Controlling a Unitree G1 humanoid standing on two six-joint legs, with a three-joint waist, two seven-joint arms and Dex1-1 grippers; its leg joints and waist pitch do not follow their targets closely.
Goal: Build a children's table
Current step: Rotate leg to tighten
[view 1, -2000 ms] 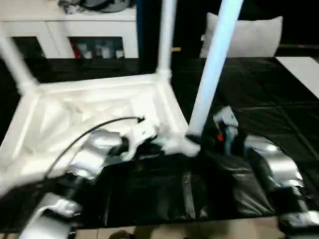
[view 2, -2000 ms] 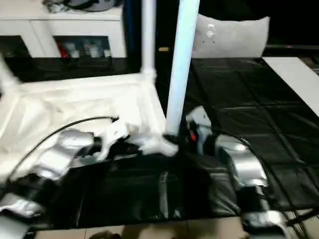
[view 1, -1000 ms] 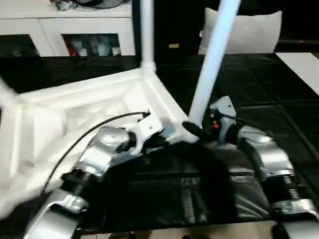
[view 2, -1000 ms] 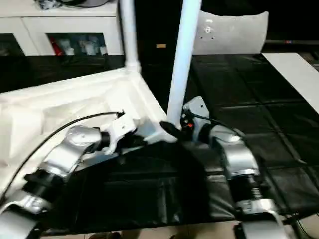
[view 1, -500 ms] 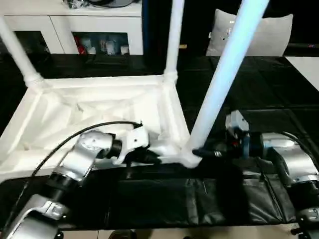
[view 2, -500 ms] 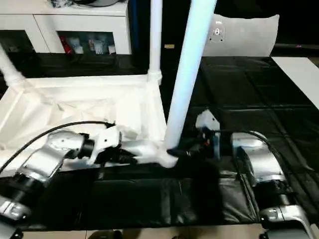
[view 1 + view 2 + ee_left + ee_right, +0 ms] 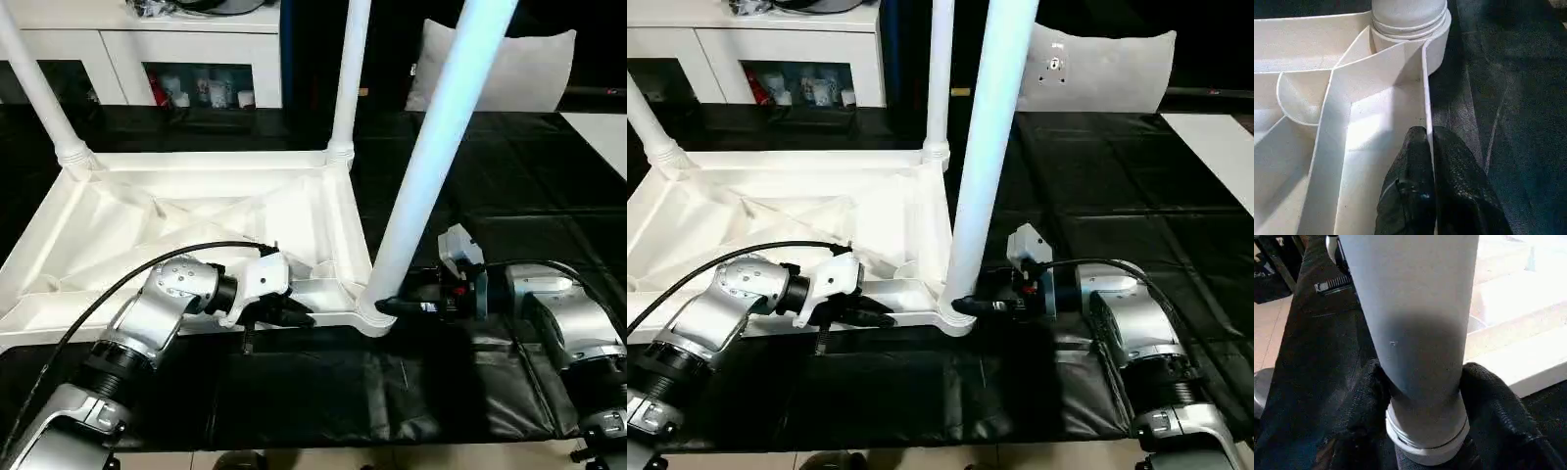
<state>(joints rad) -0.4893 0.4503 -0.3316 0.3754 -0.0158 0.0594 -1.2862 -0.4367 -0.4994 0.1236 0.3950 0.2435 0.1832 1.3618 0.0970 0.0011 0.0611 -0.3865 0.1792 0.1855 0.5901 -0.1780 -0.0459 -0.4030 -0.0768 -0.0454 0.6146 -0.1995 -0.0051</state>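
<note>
The children's table (image 7: 186, 220) lies upside down on the black tabletop (image 7: 549, 196). The right gripper (image 7: 392, 305) fingers clasp the near-right leg (image 7: 431, 157) at its socket; the left gripper (image 7: 294, 315) pinches the near rim. 3 legs stand; next, probably twist this one tight.

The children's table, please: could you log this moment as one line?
table top: upside down, three legs seen | left pincer: shut on near rim | right pincer: shut on near-right leg base
</note>
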